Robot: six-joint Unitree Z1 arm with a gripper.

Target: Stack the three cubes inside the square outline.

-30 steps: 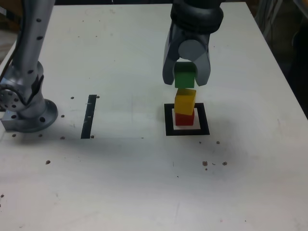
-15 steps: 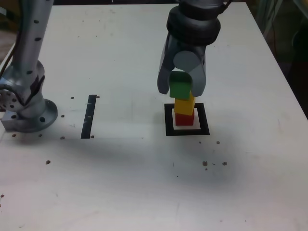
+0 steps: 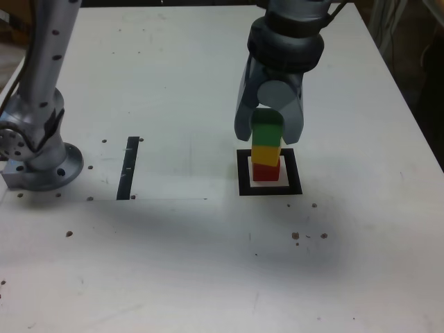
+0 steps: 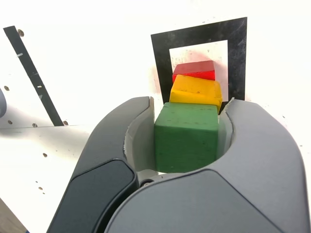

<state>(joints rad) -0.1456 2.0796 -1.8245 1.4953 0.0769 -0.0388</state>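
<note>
I have the grey two-fingered gripper (image 3: 269,132) closed on the solid green cube (image 4: 186,137), by opposite sides, leaving its underside free to land on the glossy yellow cube (image 3: 266,155). That one sits on the small red cube (image 3: 266,172), forming the base within the thick black square outline (image 3: 245,187). The flat black strip (image 3: 128,168) lies toward nine o'clock of it in the exterior view, holding nothing.
</note>
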